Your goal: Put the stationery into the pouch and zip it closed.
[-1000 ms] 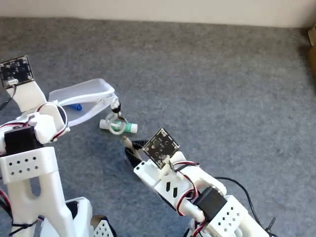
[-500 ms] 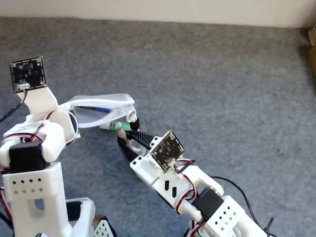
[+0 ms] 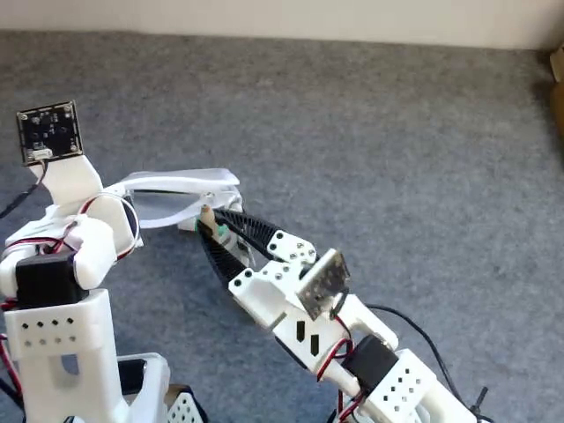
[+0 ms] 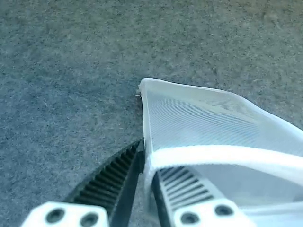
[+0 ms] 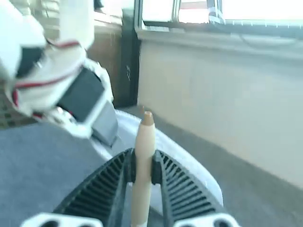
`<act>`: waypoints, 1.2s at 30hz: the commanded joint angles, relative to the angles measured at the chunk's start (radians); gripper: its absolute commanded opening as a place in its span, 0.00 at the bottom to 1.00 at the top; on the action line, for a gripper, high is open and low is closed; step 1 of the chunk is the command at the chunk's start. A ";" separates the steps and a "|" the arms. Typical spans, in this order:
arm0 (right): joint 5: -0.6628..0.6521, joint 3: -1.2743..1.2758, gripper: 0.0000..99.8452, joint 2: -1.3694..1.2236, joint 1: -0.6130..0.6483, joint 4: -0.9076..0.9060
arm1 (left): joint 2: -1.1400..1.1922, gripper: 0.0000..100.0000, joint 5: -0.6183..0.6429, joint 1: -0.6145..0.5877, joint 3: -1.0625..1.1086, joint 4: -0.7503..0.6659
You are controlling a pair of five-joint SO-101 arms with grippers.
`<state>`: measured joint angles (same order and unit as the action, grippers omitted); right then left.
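Pencil [image 5: 144, 130] sits tight in the right jaws, tip just by the white pouch [image 3: 172, 204]. Left jaws pinch the edge of the pouch over the grey carpet [image 3: 397, 132].

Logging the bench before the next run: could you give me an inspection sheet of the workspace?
Surface: grey carpet, no spills.
Job's things: white mesh pouch; beige pencil; green-labelled tube beside the pouch, partly under the right gripper.
Clutter: nothing seen.
Grippers: left gripper shut on the pouch's edge; right gripper shut on the pencil, next to the pouch.
Cables: red wires on the arms; black cable on the carpet.
Surroundings: pale wall; window.
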<state>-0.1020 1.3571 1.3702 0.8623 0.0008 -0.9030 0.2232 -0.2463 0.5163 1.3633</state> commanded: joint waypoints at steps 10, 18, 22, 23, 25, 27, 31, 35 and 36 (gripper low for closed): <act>0.008 -0.065 0.01 0.045 0.104 0.315 | -0.019 0.01 0.011 0.019 -0.044 -0.009; 0.003 -0.137 0.01 0.016 0.110 0.381 | -0.021 0.01 0.011 0.021 -0.030 -0.009; 0.003 -0.225 0.01 -0.036 0.110 0.381 | -0.022 0.01 0.011 0.021 -0.030 -0.009; 0.003 -0.248 0.01 -0.053 0.108 0.381 | -0.022 0.01 0.011 0.019 -0.030 -0.009; 0.003 -0.292 0.01 -0.091 0.076 0.381 | -0.022 0.01 0.011 0.018 -0.030 -0.009; 0.003 -0.318 0.01 -0.136 0.038 0.381 | -0.024 0.01 0.011 0.018 -0.030 -0.008; 0.006 -0.328 0.01 -0.220 -0.024 0.383 | -0.024 0.01 0.011 0.018 -0.028 -0.006; 0.008 -0.328 0.01 -0.278 -0.033 0.383 | -0.024 0.01 0.011 0.018 -0.028 -0.006; 0.008 -0.328 0.01 -0.291 -0.033 0.383 | -0.024 0.01 0.011 0.018 -0.028 -0.006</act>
<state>-0.1020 1.0994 1.1063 0.8454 0.3583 -0.9030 0.2232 -0.2447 0.5163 1.3633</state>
